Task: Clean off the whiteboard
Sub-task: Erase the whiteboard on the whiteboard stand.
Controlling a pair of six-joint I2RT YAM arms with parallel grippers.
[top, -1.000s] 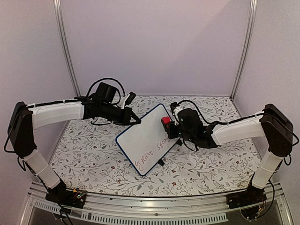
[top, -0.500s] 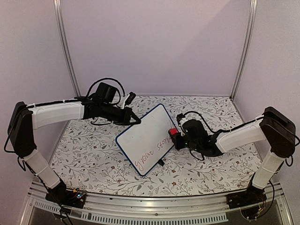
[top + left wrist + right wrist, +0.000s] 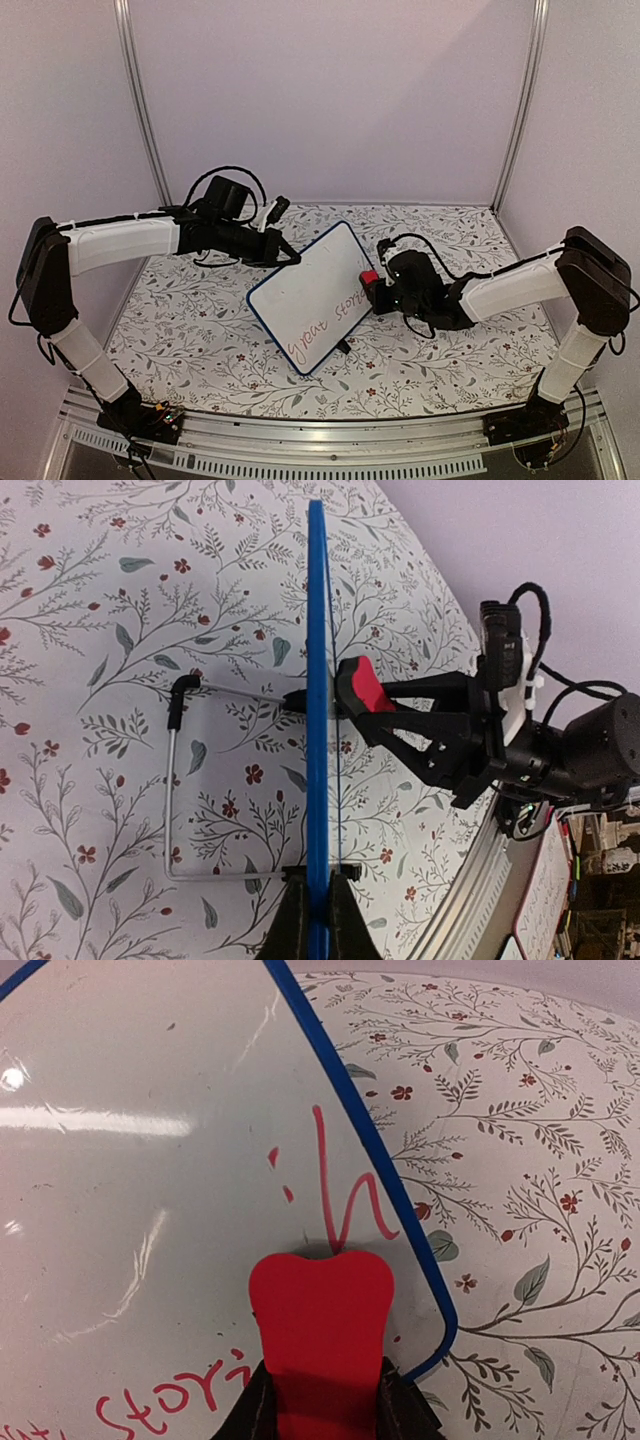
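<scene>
You are in the wiping step, and I judge it only partly done. The whiteboard [image 3: 310,300] is standing tilted near the middle of the desk [image 3: 200,330], with a thin wire stand [image 3: 172,810] behind it. Your left end effector [image 3: 288,257] is pinching the blue rim at the middle of the board's 11 o'clock edge. Its fingers are closed tight on the edge, so it is steadying the board. Your right end effector [image 3: 380,292] is closed on the red eraser [image 3: 320,1325] and is pressing it on the writing face near the board's 3 o'clock edge. In the left wrist view the eraser is touching the board.

The red handwriting [image 3: 345,1205] is not gone. In the right wrist view, strokes like an "h" are showing just at 12 o'clock of the eraser, and letters reading about "stori" are lying at its 8 o'clock. In the top view the line of words is running on toward the board's 6 o'clock corner.

For the next move, I think you are needing a short stroke toward 12 o'clock over the "h". After that comes a long pass toward 8 o'clock along the words, with even pressure. The eraser is working close to the rim, so it may slip off the edge. The left grip must resist the push, or the board may tip back.
</scene>
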